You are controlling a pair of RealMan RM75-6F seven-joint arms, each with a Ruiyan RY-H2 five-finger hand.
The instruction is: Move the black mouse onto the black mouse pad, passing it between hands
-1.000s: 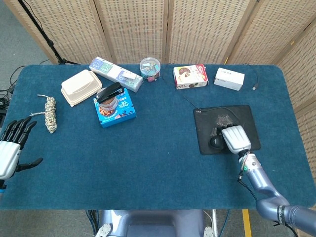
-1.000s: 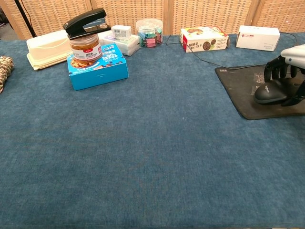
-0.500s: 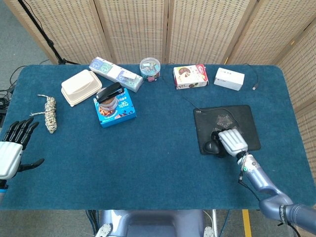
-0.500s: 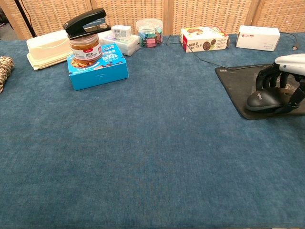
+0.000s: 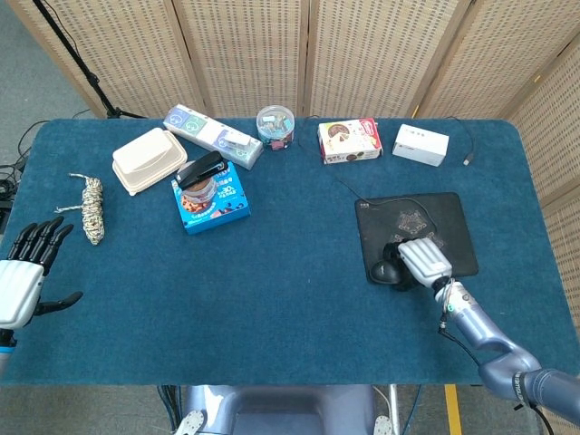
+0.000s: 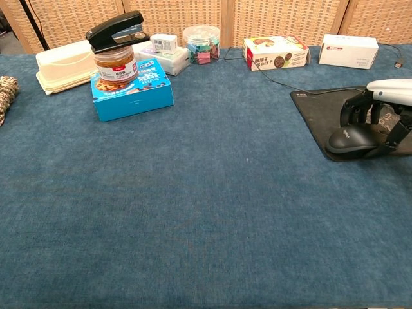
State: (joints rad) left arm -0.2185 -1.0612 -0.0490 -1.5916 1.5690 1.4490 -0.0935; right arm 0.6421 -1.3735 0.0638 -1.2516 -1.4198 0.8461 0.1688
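Observation:
The black mouse (image 5: 388, 270) (image 6: 351, 140) lies at the near left corner of the black mouse pad (image 5: 435, 222) (image 6: 318, 112). My right hand (image 5: 423, 260) (image 6: 381, 108) is over its right side, dark fingers curled down around it and gripping it. My left hand (image 5: 22, 275) hovers at the table's left edge with fingers spread and nothing in it; the chest view does not show it. A thin cable runs from the pad toward the back of the table.
A coiled rope (image 5: 91, 208) lies near the left hand. Further back are a beige lidded box (image 5: 149, 159), a blue box (image 5: 214, 204) carrying a jar and a black stapler (image 6: 116, 29), a tub of clips (image 5: 275, 126), a snack box (image 5: 348, 140) and a white box (image 5: 420, 144).
My right hand has slid the mouse leftward and nearer, toward the pad's near left corner. The left hand has barely shifted.

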